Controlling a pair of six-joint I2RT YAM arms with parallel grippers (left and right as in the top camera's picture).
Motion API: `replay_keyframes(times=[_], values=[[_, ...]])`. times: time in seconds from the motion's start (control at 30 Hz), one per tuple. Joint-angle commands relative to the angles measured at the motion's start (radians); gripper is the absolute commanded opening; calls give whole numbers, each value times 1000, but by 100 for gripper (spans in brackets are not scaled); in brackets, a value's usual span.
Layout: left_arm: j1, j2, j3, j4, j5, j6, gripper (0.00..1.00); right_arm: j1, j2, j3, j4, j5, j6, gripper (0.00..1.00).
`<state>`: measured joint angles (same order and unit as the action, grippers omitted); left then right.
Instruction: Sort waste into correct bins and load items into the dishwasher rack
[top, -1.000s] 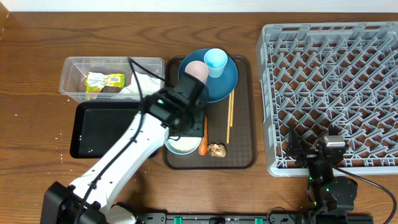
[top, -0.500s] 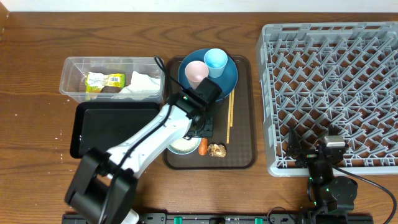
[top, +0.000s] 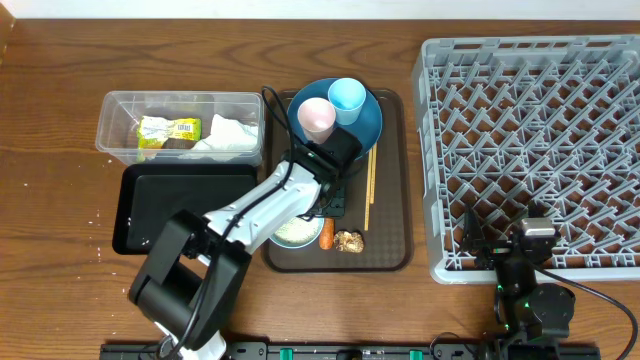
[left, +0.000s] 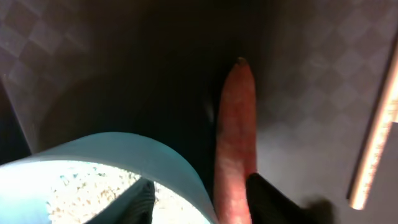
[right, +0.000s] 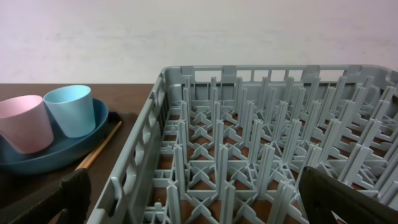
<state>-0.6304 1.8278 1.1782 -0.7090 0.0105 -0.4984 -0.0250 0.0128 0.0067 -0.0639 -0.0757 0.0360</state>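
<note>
The left arm lies slantwise over the wooden table (top: 50, 200) and the dark brown serving tray (top: 395, 245). It stands in the way of the upper part of the white bowl (top: 290, 236) and most of the carrot stick (top: 326, 235). The left gripper (left: 199, 186) points down with its jaws about half wide. One finger is over the grainy rice (left: 74, 193) inside the bowl, and the other is at the right side of the carrot stick. So the thin bowl wall and the carrot stick are both between them. A gap shows beside the inner finger, and I cannot tell if the carrot stick is pressed.

The chopsticks (top: 369, 190) lie at three o'clock of the carrot stick and the lumpy brown food lump (top: 348, 241) at five o'clock. At twelve o'clock on the serving tray, the round blue plate (top: 368, 130) carries the pink cup (top: 317, 117) and the light blue cup (top: 347, 98), both upright.

At ten o'clock of the serving tray, the clear tub (top: 112, 140) holds the crinkled yellow-green wrapper (top: 168, 130) and the crumpled white napkin (top: 228, 135). The glossy black tray (top: 170, 205) is at nine o'clock. The grey rack (top: 540, 150), a lattice of pegs, stands at three o'clock. The right gripper (right: 211, 202) is at its six o'clock edge, jaws wide, holding nothing
</note>
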Motion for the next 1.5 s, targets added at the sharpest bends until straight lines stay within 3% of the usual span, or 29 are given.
replay_keyframes(times=[0.0,0.73,0.9,1.37,1.47], values=[[-2,9,-3,0,-30,-8,43,0,-3,-1,-4,-3,-15,99],[-1,13,-3,44,-68,-9,37,0,-3,-1,-4,-3,-15,99],[-1,13,-3,37,-68,-12,32,0,-3,-1,-4,-3,-15,99],[12,13,-3,-19,-102,-12,31,0,-3,-1,-4,-3,-15,99],[24,13,-3,-20,-102,-11,26,0,-3,-1,-4,-3,-15,99]])
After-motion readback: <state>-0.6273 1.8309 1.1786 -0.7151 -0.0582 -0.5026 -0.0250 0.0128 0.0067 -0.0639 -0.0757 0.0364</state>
